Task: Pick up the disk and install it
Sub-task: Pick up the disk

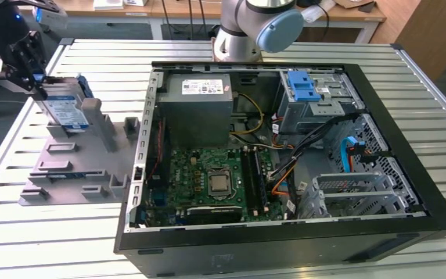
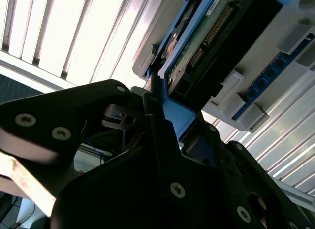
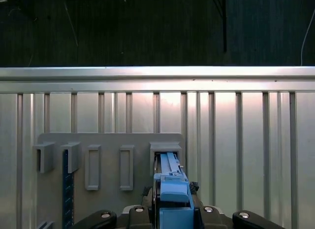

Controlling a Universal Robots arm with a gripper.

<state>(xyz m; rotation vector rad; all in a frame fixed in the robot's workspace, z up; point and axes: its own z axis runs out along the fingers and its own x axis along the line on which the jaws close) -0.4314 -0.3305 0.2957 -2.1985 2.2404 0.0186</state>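
In the second wrist view the fingers (image 2: 153, 115) are drawn in narrow on the blue carrier edge of the disk (image 1: 64, 107). In the exterior view they hold it at the far left of the scene. The disk stands upright on edge directly below the fingers, label facing outward. Its far end sits in the end slot of a grey moulded rack (image 1: 68, 174). Whether it still bears on the rack cannot be told. The rack spreads out beneath the fingers on the slatted metal table (image 1: 37, 232), with empty slots beside the disk in the first wrist view.

To the exterior view's right of the fingers, well apart from them, lies an open black computer case (image 1: 285, 247). Inside it, nearest the fingers, is a grey power-supply box (image 1: 200, 96), with a green motherboard (image 1: 215, 177) beside it. Farther from the fingers sits a metal drive cage (image 1: 316, 93) with a blue latch. The arm's base (image 1: 243, 35) rises behind the case.
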